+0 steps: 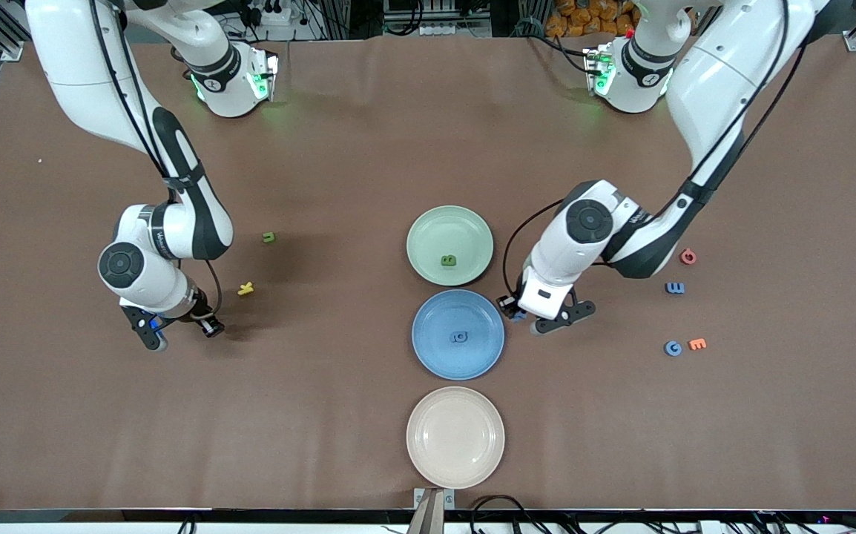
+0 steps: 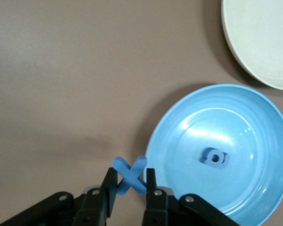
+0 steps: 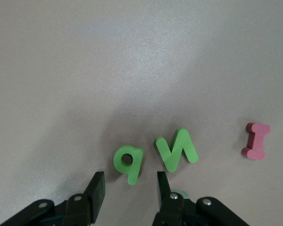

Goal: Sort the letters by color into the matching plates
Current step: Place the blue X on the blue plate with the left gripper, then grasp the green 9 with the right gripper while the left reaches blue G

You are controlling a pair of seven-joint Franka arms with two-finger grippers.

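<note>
Three plates lie in a row in the middle of the brown bench (image 1: 369,148). The mint green plate (image 1: 428,230) is farthest from the front camera, the blue plate (image 1: 435,363) is next, and the cream plate (image 1: 455,445) is nearest. A dark green letter (image 1: 449,260) lies in the green plate, and a blue round letter (image 1: 460,337) lies in the blue plate.

The left gripper (image 2: 127,188) is low over the bench, just beside the rim of the blue plate on the side of the left arm's end. Its jaws are closed on a blue X (image 2: 129,175), which stands between the two fingers.

The right gripper (image 3: 128,188) is low over the bench toward the right arm's end. Its jaws stand partly apart around the lower end of a green letter with a round hole (image 3: 128,164); whether the fingers press on it cannot be told. A green N (image 3: 176,149) lies just beside this letter, and a pink I (image 3: 256,140) lies apart from both.

Near the right arm, a yellow letter (image 1: 246,288) and a small green letter (image 1: 269,237) lie on the bench. Toward the left arm's end there are a red letter (image 1: 687,256), a blue letter (image 1: 675,288), a second blue round letter (image 1: 673,348) and an orange E (image 1: 697,344) just beside it.
</note>
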